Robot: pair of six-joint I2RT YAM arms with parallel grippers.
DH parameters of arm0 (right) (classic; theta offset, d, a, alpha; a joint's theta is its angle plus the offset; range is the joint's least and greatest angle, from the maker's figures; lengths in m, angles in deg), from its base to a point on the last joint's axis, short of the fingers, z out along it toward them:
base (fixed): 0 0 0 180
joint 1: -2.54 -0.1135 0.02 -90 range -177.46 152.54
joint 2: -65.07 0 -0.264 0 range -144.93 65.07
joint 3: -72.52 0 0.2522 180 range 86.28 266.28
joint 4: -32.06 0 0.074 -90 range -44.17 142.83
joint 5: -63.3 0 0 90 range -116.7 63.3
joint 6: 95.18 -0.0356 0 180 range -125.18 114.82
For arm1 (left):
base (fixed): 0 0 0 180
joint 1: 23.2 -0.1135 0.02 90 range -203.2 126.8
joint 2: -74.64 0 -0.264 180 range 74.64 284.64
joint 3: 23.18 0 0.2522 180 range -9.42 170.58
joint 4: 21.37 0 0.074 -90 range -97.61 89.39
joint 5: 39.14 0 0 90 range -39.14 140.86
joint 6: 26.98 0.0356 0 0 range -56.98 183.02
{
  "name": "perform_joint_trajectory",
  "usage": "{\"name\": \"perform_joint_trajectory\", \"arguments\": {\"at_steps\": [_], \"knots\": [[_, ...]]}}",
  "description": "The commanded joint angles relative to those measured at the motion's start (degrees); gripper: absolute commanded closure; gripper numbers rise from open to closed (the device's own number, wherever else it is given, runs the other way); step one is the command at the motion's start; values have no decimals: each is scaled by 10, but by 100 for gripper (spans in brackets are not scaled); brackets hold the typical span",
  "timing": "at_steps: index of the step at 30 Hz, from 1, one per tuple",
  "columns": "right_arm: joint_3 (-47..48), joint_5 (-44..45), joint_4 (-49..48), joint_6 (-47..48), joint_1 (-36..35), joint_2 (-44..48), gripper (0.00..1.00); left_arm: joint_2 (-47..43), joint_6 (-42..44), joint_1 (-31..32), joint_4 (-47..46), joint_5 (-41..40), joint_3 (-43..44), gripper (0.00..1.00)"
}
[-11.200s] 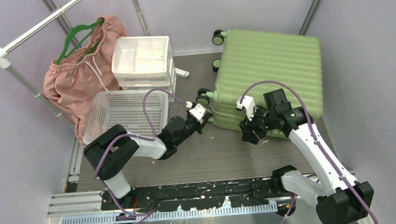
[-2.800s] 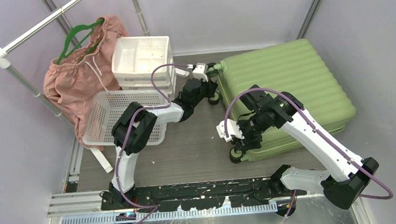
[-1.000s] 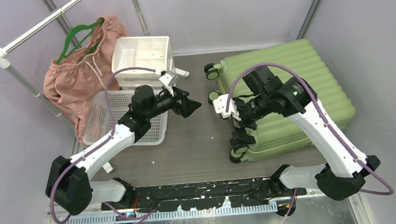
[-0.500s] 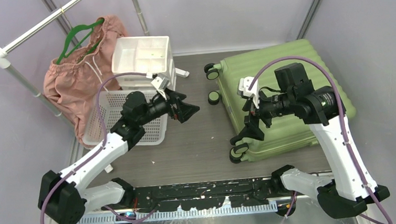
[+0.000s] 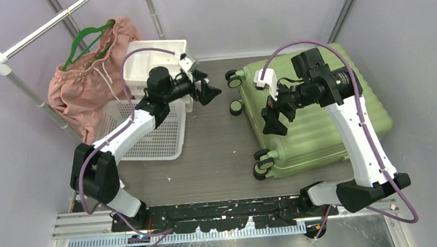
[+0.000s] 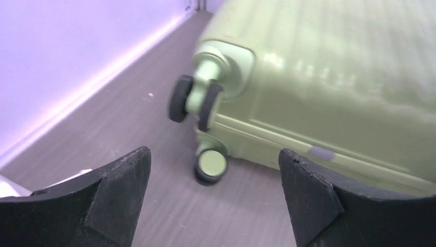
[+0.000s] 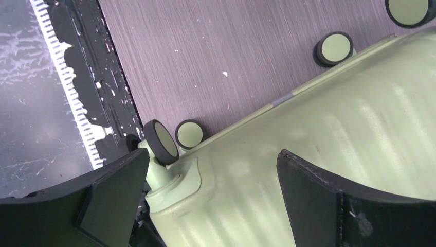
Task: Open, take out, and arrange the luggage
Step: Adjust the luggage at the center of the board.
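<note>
Two wide open, empty: left hand [image 5: 209, 87] near luggage [image 5: 326, 124] wheels [image 5: 233, 79], right hand [image 5: 271, 117] over shut luggage, flat on table [image 5: 218, 152].

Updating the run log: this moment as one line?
luggage: closed, lying flat | left gripper: open, empty, facing wheels | right gripper: open, empty, above luggage

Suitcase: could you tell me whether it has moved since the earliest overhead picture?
Yes. The suitcase has slid from the back wall toward the right wall and the base rail.
</note>
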Motion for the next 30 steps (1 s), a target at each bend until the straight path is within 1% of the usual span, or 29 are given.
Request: {"name": "perform_joint_trajectory", "arguments": {"at_steps": [1,6,11,14,16,19,21,26,30], "knots": [[21,8,38,41,20,30,0,46,0,-44,-193,69,-15,7],[-36,5,15,-22,36,72,0,124,-64,-56,-283,95,27,10],[-78,-4,-23,-58,83,102,0,178,-66,-56,-291,123,74,13],[-80,1,-25,-56,97,114,0,186,-44,-48,-273,123,81,14],[-83,-1,-26,-56,107,119,0,179,3,-39,-232,116,84,14],[-90,-15,-19,-57,123,124,0,169,108,-19,-130,91,106,13],[-96,-25,-10,-48,130,131,0,170,155,-8,-86,78,117,13],[-99,-30,15,-19,141,151,0,182,159,-6,-92,73,121,12],[-100,-49,23,-17,167,161,0,200,148,-2,-94,71,147,13]]}}
